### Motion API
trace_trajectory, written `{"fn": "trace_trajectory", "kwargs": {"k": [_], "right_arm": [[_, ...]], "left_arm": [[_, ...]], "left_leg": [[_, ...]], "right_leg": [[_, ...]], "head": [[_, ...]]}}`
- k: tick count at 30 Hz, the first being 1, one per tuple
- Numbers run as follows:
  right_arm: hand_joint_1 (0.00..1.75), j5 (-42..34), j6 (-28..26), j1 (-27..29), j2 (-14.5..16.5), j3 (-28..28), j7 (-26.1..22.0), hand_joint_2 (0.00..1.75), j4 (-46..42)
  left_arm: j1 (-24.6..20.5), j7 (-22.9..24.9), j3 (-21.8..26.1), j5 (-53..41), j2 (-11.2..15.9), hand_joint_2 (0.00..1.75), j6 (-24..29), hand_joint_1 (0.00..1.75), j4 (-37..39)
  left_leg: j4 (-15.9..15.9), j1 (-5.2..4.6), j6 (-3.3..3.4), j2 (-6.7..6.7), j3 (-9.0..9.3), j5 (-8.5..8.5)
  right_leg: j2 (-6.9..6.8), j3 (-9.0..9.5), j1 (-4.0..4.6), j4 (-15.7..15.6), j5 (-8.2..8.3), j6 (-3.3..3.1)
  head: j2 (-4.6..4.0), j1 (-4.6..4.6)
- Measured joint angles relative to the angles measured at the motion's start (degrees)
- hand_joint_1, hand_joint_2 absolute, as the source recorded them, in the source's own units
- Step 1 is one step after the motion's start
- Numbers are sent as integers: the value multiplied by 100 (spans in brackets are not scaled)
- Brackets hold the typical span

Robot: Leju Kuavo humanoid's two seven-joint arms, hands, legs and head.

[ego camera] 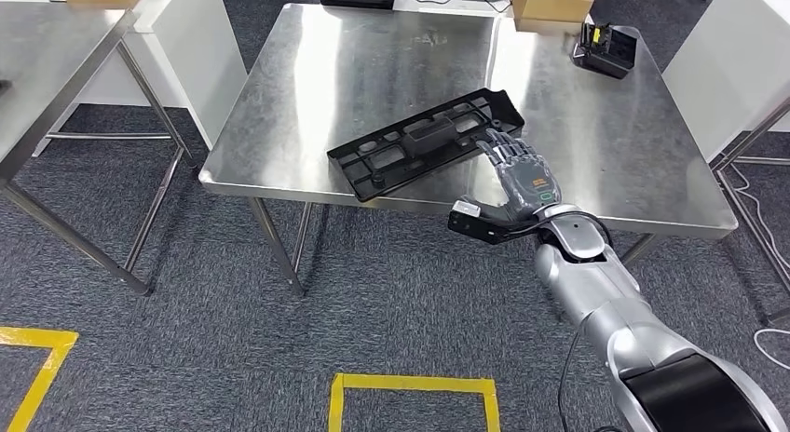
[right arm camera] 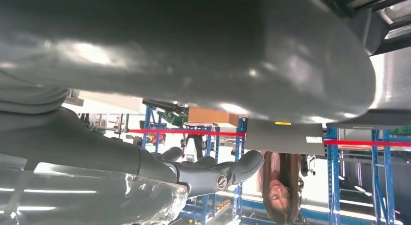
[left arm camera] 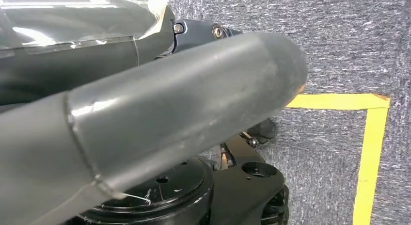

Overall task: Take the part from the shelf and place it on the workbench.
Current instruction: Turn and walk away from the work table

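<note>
The part (ego camera: 424, 141) is a long black plastic frame lying flat and slantwise on the steel workbench (ego camera: 354, 69), its left end close to the front edge. My right hand (ego camera: 522, 176) reaches in over the front edge, fingers stretched out, their tips at the part's right end. In the right wrist view its dark fingers (right arm camera: 218, 174) are straight with nothing between them and the thick thumb (right arm camera: 194, 50). My left hand (left arm camera: 184, 118) hangs beside my body above the carpet; its thumb fills the left wrist view and hides the fingers.
A black box with yellow parts (ego camera: 606, 48) and a cardboard box (ego camera: 550, 4) stand at the workbench's far right. A second steel table (ego camera: 56, 60) is at the left. Yellow floor tape (ego camera: 410, 385) marks the carpet. A person (right arm camera: 278, 186) stands by blue racks (right arm camera: 334, 176).
</note>
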Motion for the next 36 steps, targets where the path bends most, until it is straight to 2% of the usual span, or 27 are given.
{"fn": "trace_trajectory", "kwargs": {"k": [1,2,3,4,5,6,7,9,10,11,12,13,15,17,18,20,22,23,25,27,29,30,31,32,34,35,36], "right_arm": [[0,1,-3,-9,1,-3,-3,0,-4],[0,1,-6,-16,2,-5,-5,0,-8],[0,3,-8,-18,3,-8,-7,0,-11],[0,8,-11,-14,4,-9,-8,44,-13],[0,13,-14,-12,3,-9,-8,87,-13],[0,18,-16,-11,4,-9,-8,131,-13],[0,21,-20,-13,9,-9,-8,175,-13],[0,16,-23,-10,20,-9,-14,175,-13],[0,3,-21,0,24,-11,-25,175,-13],[0,-15,-17,16,24,-15,-39,175,-13],[0,-40,-13,35,24,-20,-57,131,-13],[0,-66,-9,52,24,-26,-73,87,-13],[0,-111,-8,68,24,-38,-96,0,-17],[0,-137,-8,61,22,-63,-109,0,-25],[0,-143,-8,59,21,-79,-114,0,-29],[0,-154,-8,62,28,-110,-120,0,-31],[0,-168,-8,66,36,-128,-124,0,-31],[0,-173,-8,65,38,-133,-125,0,-33],[0,-178,-8,62,30,-147,-126,0,-39],[0,-180,-8,64,19,-164,-125,0,-44],[0,-181,-8,97,10,-172,-119,0,-44],[0,-180,-9,125,2,-173,-117,0,-44],[0,-178,-10,149,-7,-173,-115,0,-44],[0,-176,-12,163,-15,-173,-115,0,-44],[0,-173,-16,154,-21,-173,-115,0,-50],[0,-172,-18,143,-20,-173,-115,0,-55],[0,-171,-19,134,-19,-173,-115,0,-59]], "left_arm": [[-1,0,0,-1,-3,0,1,0,0],[-1,-1,0,-1,-5,0,1,0,0],[0,-1,0,-2,-7,0,1,0,0],[2,-5,0,-2,-7,0,0,0,0],[4,-16,0,-4,-4,0,1,0,0],[6,-31,0,-7,-1,0,3,0,0],[7,-45,0,-11,2,0,7,0,0],[8,-63,0,-19,5,0,13,0,0],[8,-66,0,-20,5,0,14,0,0],[9,-68,0,-20,6,0,14,0,0],[9,-69,0,-21,7,0,14,0,0],[10,-69,0,-23,8,0,14,0,0],[9,-70,0,-26,13,0,14,0,0],[8,-74,-1,-29,13,0,14,0,0],[9,-76,-2,-31,12,0,14,0,0],[13,-81,-2,-35,11,0,15,0,0],[14,-84,-2,-35,14,0,16,0,0],[13,-85,-2,-35,14,0,16,0,0],[12,-86,-2,-35,7,0,16,0,0],[10,-87,-2,-35,-2,0,16,0,0],[9,-87,-2,-35,-5,0,16,0,0],[10,-86,-2,-35,-6,0,16,0,0],[10,-85,-2,-35,-7,0,16,0,0],[9,-84,-2,-35,-8,0,15,0,0],[9,-82,-2,-35,-14,0,11,0,0],[9,-82,-2,-35,-18,0,10,0,0],[10,-81,-2,-35,-21,0,10,0,0]], "left_leg": [[6,-12,-26,1,-24,32],[11,-22,-54,2,-43,65],[14,-27,-83,4,-59,101],[8,-27,-110,5,-72,133],[14,-19,-134,2,-95,144],[64,-10,-165,-1,-133,91],[211,4,-201,-3,-207,-48],[855,47,-288,-5,-459,-512],[1244,71,-327,-4,-595,-731],[1527,93,-360,-3,-673,-862],[1611,116,-383,-2,-651,-884],[1468,137,-398,-1,-510,-805],[711,167,-403,0,6,-534],[131,160,-370,-4,351,-404],[41,147,-352,-4,386,-410],[40,99,-306,-3,354,-393],[68,41,-234,-7,318,-382],[63,31,-186,-5,307,-367],[-3,59,-95,25,316,-308],[-53,82,-26,76,323,-261],[-55,75,-8,122,308,-251],[-54,69,-7,148,304,-250],[-52,64,-7,175,303,-249],[-48,60,-8,208,305,-250],[-32,50,-25,284,310,-261],[-20,35,-45,324,309,-270],[-9,18,-68,361,306,-280]], "right_leg": [[0,220,26,-359,78,-19],[2,348,50,-577,129,-50],[3,374,77,-645,158,-87],[3,358,87,-640,196,-118],[-2,344,45,-645,231,-157],[-7,325,6,-659,270,-205],[-13,299,-34,-677,307,-252],[-19,223,-55,-683,380,-319],[-20,180,-50,-679,409,-325],[-20,139,-48,-676,440,-319],[-19,104,-50,-672,466,-305],[-17,80,-55,-669,488,-289],[-16,52,-65,-658,517,-257],[-16,18,-32,-630,531,-220],[-16,-2,-2,-619,535,-203],[-16,-33,23,-620,559,-148],[-19,-40,-17,-661,607,-73],[-17,-43,-29,-687,631,-34],[-10,-105,-27,-614,577,-5],[-7,-344,-30,-121,319,-39],[-4,-708,-27,704,-8,-68],[-3,-826,-24,987,-94,-55],[-3,-835,-21,1046,-92,-26],[-13,-720,-20,852,-1,13],[-162,-266,-11,-19,287,59],[-230,-79,16,-381,397,44],[-277,29,32,-599,456,6]], "head": [[0,-3],[0,-4],[0,-5],[0,-7],[0,-4],[0,-7],[0,-19],[0,-44],[0,-54],[0,-54],[0,-55],[0,-55],[0,-57],[0,-55],[1,-48],[1,-42],[1,-43],[1,-46],[1,-39],[0,-19],[0,2],[0,4],[0,8],[0,10],[0,17],[0,19],[0,19]]}}
